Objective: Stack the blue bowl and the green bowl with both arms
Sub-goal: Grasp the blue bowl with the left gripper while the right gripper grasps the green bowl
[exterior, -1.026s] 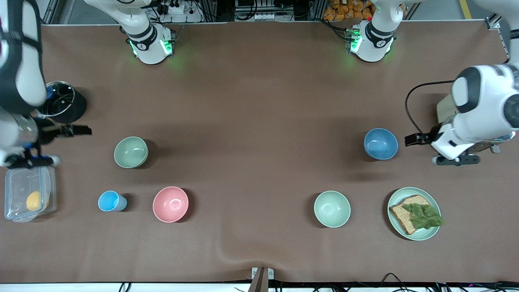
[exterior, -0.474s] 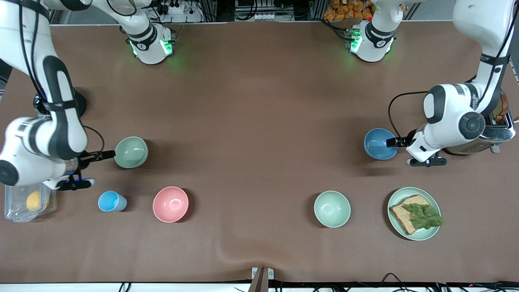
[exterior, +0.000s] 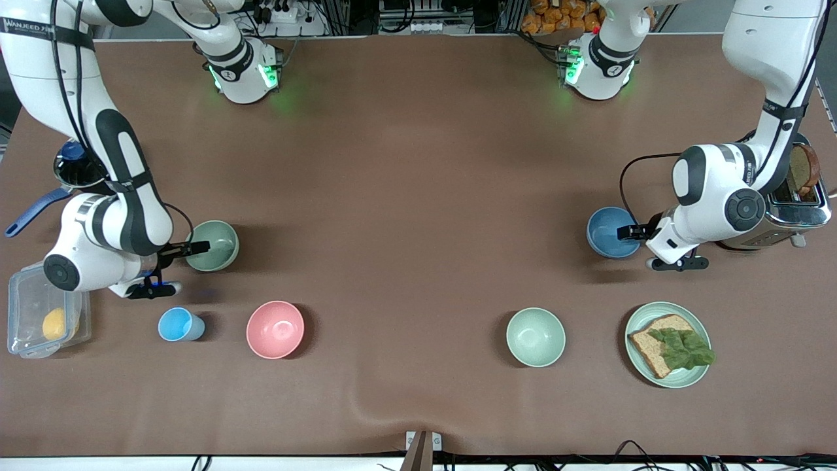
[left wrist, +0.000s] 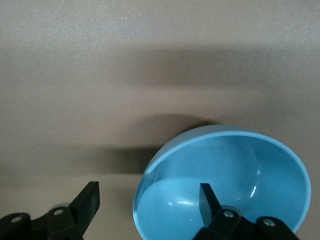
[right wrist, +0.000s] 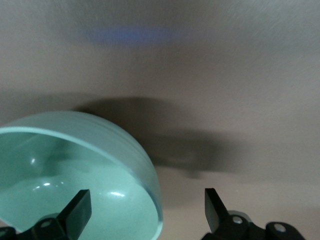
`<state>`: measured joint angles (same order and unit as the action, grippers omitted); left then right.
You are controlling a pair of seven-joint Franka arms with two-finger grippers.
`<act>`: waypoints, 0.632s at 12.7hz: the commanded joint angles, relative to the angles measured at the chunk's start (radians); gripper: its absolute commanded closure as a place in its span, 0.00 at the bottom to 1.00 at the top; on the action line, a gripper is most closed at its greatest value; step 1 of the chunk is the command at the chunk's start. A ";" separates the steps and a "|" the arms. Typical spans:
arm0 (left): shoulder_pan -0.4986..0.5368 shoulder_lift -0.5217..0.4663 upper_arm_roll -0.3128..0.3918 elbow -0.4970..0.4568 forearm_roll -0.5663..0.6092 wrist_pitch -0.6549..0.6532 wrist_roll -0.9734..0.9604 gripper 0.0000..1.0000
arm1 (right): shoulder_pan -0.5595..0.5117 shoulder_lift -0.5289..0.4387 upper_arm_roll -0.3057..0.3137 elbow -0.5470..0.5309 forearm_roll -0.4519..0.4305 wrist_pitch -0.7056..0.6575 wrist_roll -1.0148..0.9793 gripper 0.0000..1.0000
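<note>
The blue bowl (exterior: 608,230) sits upright toward the left arm's end of the table. My left gripper (exterior: 629,231) is open at its rim. In the left wrist view the blue bowl (left wrist: 235,170) fills the lower part, and my left gripper (left wrist: 148,200) straddles the rim, one finger inside and one outside. The green bowl (exterior: 219,242) sits upright toward the right arm's end. My right gripper (exterior: 196,248) is open at its rim. In the right wrist view my right gripper (right wrist: 146,205) straddles the rim of the green bowl (right wrist: 65,160) the same way.
A pink bowl (exterior: 275,329), a light-blue cup (exterior: 176,324), a paler mint bowl (exterior: 535,337) and a plate (exterior: 683,378) with bread and lettuce lie nearer the front camera. A toaster (exterior: 798,203) stands by the left arm. A clear container (exterior: 39,314) and a black pot (exterior: 75,169) stand by the right arm.
Both arms have swung in from the table's ends. Each open gripper has come down to its bowl's rim. The bowls have not moved.
</note>
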<state>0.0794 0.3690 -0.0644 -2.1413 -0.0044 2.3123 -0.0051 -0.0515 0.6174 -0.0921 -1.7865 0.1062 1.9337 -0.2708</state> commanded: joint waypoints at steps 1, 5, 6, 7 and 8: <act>0.000 -0.009 -0.005 -0.009 -0.008 0.013 -0.007 0.30 | -0.005 -0.001 0.008 -0.014 0.023 0.011 -0.018 0.52; -0.003 0.001 -0.005 -0.003 -0.011 0.013 -0.012 0.94 | -0.005 -0.001 0.008 -0.016 0.043 0.007 -0.019 0.99; -0.004 0.001 -0.005 0.000 -0.014 0.013 -0.012 1.00 | -0.005 -0.001 0.008 -0.016 0.044 0.010 -0.019 1.00; -0.007 0.001 -0.006 0.004 -0.014 0.012 -0.013 1.00 | -0.005 -0.001 0.008 -0.016 0.055 0.010 -0.019 1.00; -0.007 0.001 -0.006 0.006 -0.017 0.012 -0.012 1.00 | -0.004 -0.002 0.008 -0.014 0.078 0.008 -0.019 1.00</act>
<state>0.0769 0.3699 -0.0673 -2.1405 -0.0044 2.3143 -0.0055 -0.0515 0.6177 -0.0887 -1.7963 0.1441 1.9350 -0.2717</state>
